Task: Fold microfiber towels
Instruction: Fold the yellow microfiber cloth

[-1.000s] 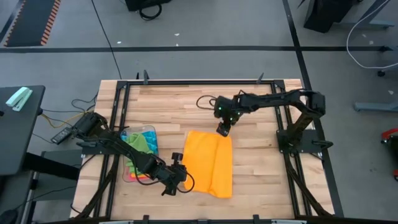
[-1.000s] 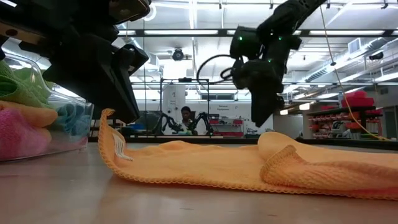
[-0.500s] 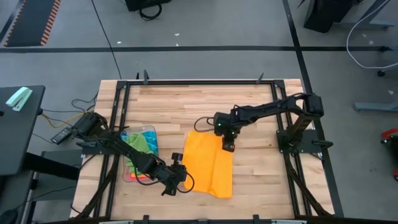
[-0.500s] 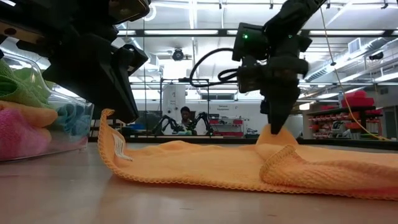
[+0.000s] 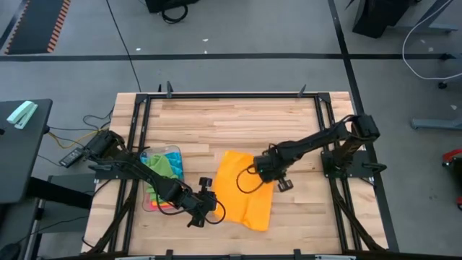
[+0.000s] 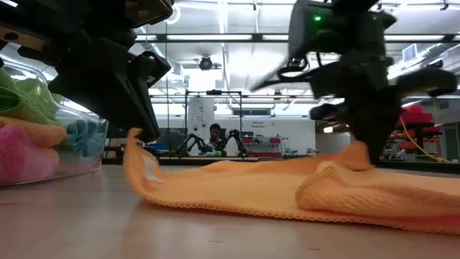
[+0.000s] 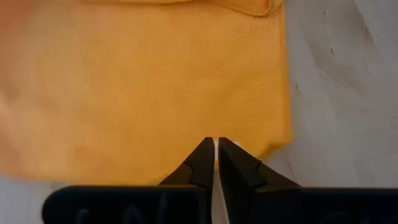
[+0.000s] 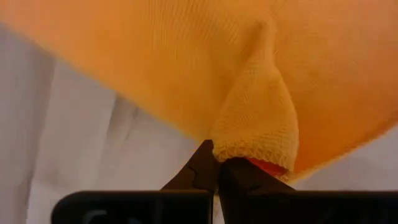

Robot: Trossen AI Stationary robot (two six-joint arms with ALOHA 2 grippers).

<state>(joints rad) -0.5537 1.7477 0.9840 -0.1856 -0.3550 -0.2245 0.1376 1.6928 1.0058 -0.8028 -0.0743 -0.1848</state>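
Note:
An orange microfiber towel (image 5: 244,193) lies spread on the wooden table. My left gripper (image 5: 208,204) is shut on its left edge, close to the near-left corner, and that edge stands raised in the low view (image 6: 134,141). My right gripper (image 5: 273,175) is shut on the towel's right edge, pointing down. More microfiber towels, pink, green, blue and orange, lie heaped in a clear tray (image 5: 163,175) at the left. My left gripper pinches the towel's left edge (image 7: 215,134) between its two fingers, close to the near-left corner (image 7: 278,144). It comes slanting down from the left. That edge is lifted off the table; the remainder lies flat. My right gripper pinches a small puckered fold of the towel's hemmed right edge (image 8: 254,148) between its fingertips, coming from above and pointing down. The cloth rises into a little peak at the fingers (image 6: 357,152) while the towel around it lies on the table.
The clear tray (image 6: 50,147) stands just left of the towel, beside my left arm. A black metal frame (image 5: 231,94) runs round the table. Bare wood lies beyond the towel's far edge and to its right.
My right gripper has travelled from beyond the towel's far edge toward the near edge along its right side, sunk, rolled about its axis, and shut on the right edge. The towel's far-right part has been dragged nearer, so its far edge now slants.

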